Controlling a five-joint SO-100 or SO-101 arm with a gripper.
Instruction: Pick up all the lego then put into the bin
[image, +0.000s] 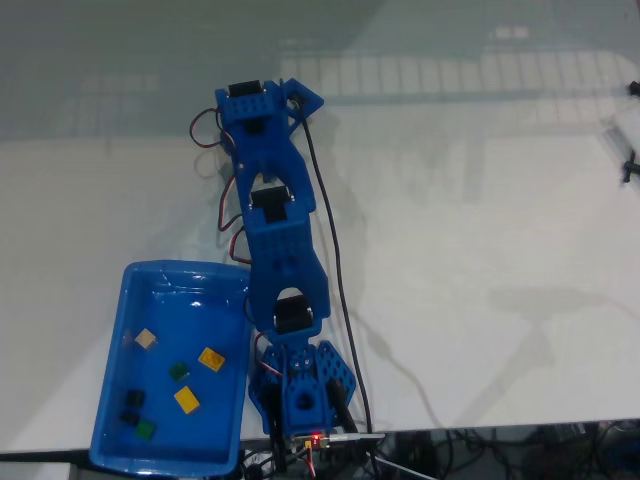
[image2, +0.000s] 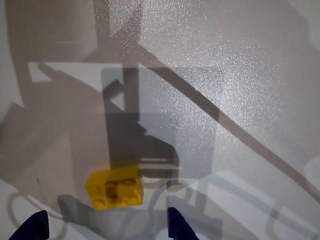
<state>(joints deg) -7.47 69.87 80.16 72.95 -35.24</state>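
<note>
On a pale glossy desk (image2: 240, 100), 1 yellow brick (image2: 116, 188) is seen just ahead of the open end effector (image2: 107, 226), between its tips, long axis crosswise.

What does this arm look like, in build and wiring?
The arm is glossy blue 3D-printed plastic with black servo motors set in the joints. Red-and-black wires loop alongside, and a black cable runs along it. The wrist view shows dark blue fingertips.

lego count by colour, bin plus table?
Yellow: 3, two in the bin at and, one on the table by the hand
Green: 2
Tan: 1
Black: 2
Total: 8
</note>
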